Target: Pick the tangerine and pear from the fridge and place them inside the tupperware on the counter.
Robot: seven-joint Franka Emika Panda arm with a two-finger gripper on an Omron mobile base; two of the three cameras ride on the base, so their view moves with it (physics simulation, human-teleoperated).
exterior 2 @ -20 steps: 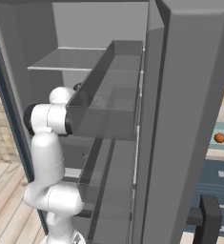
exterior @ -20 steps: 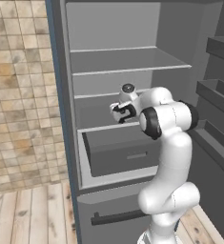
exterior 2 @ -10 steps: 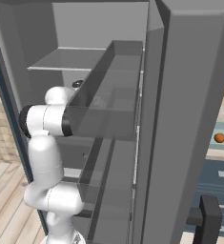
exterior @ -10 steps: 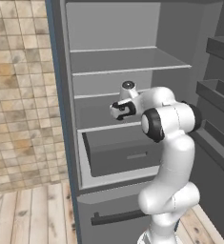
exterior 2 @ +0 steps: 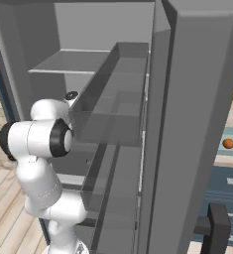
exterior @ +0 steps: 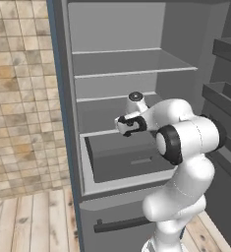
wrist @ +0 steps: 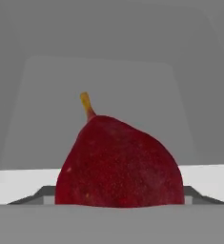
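The pear point(wrist: 119, 164) sat directly ahead of the end effector point(exterior: 128, 124), inside the fridge point(exterior: 136, 74) above the drawer point(exterior: 124, 157); whether its fingers were spread or pinching the pear could not be told. The tangerine point(exterior 2: 228, 144) lay in the tupperware on the counter. A loose grip could let the tapered pear slip free on withdrawal.

We count one pear point(wrist: 119, 164), dark red (its stem yellowish), and one tangerine point(exterior 2: 228, 144) in the tupperware on the counter point(exterior 2: 231, 159). There is one fridge point(exterior: 131, 74); in it we see two shelves point(exterior: 131, 63), one drawer point(exterior: 124, 156) and two dark bar handles point(exterior: 122, 225).
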